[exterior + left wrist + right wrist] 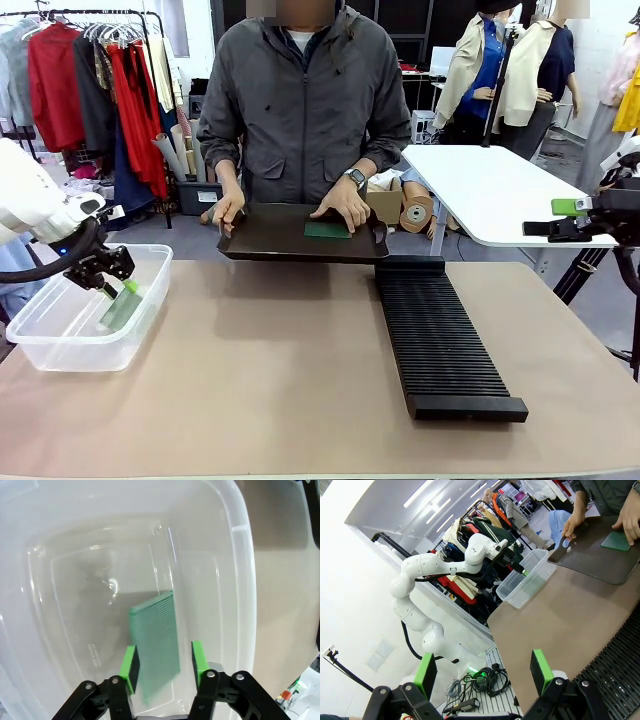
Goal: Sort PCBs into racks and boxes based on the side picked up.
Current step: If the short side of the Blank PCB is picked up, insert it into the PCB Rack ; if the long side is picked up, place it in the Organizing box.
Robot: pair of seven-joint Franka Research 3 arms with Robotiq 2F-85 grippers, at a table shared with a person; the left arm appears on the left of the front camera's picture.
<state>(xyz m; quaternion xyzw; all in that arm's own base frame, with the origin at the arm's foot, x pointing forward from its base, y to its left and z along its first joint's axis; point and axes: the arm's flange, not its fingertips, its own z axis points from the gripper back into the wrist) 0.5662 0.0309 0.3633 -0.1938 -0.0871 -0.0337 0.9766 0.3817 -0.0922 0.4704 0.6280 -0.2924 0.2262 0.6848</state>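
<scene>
My left gripper (118, 289) hangs inside the clear box (60, 340), its jaws parted. A green PCB (156, 640) stands tilted between the green pads (131, 667), dotted face showing, with a gap at the right pad; its lower end is blurred. In the front view this PCB (121, 307) leans down into the box. Another PCB (327, 230) lies on a flat black tray (270, 240) under the person's hand. The long black rack (440, 340) lies right of centre. My right gripper (548, 218) hovers open at the far right, nothing between its fingers (539, 665).
The person holds the tray by one handle at the table's far edge. A white side table (490, 190) stands behind on the right. The right wrist view takes in the box (525, 580), the tray (600, 562) and the rack's ribs (620, 670).
</scene>
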